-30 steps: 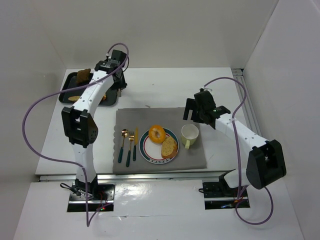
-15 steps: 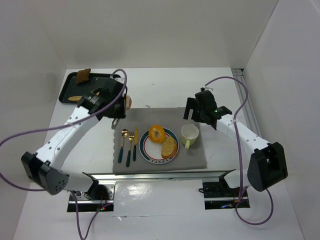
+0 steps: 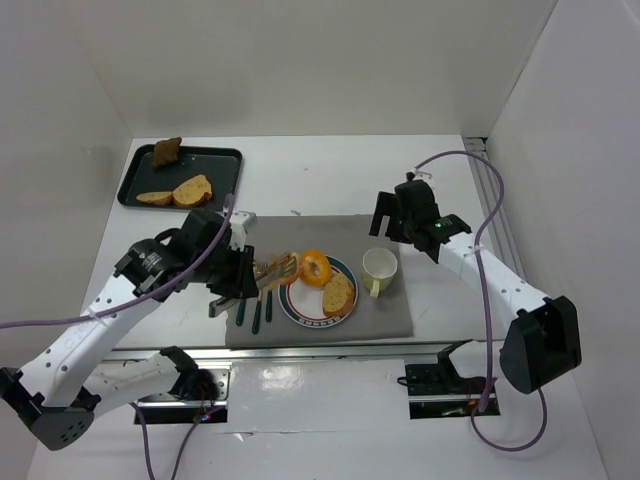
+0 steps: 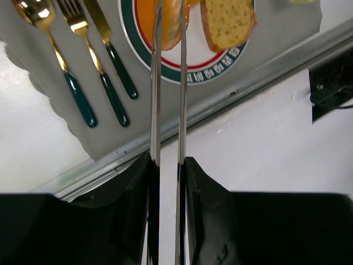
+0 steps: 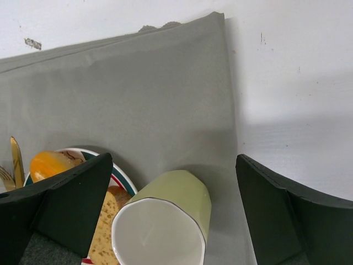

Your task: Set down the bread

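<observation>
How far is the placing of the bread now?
Done: one bread slice already lies on the plate. In hand: the left pincer is shut on tongs, which carry a bread piece at the plate's left edge. Left: to lower it onto the plate and let go. The right pincer hangs open by the cup.

White panel walls [image 3: 330, 60] are enclosing the white table [image 3: 330, 165] on three sides. Even light is falling from above, casting soft shadows. An aluminium rail [image 3: 320, 350] is running along the near edge, and a glossy white ledge [image 3: 320, 400] below it is reflecting glare.
</observation>
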